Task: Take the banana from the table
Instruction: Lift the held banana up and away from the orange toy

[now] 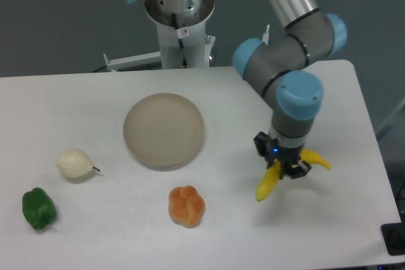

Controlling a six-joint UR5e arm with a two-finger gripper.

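Observation:
The bright yellow banana (269,183) lies at the right front of the white table (76,99), its left end pointing down towards the front edge and its right tip (318,160) sticking out beyond the gripper. My gripper (282,160) points straight down over the banana's middle, with its black fingers (261,145) on either side and closed on it. The banana's middle is hidden by the gripper. I cannot tell whether the banana rests on the table or hangs just above it.
A round beige-grey disc (163,129) lies at the table's middle. An orange lumpy fruit (186,205) sits at the front, left of the banana. A pale cream pear (74,164) and a green pepper (38,208) are at the far left. The arm's base (179,26) stands behind the table.

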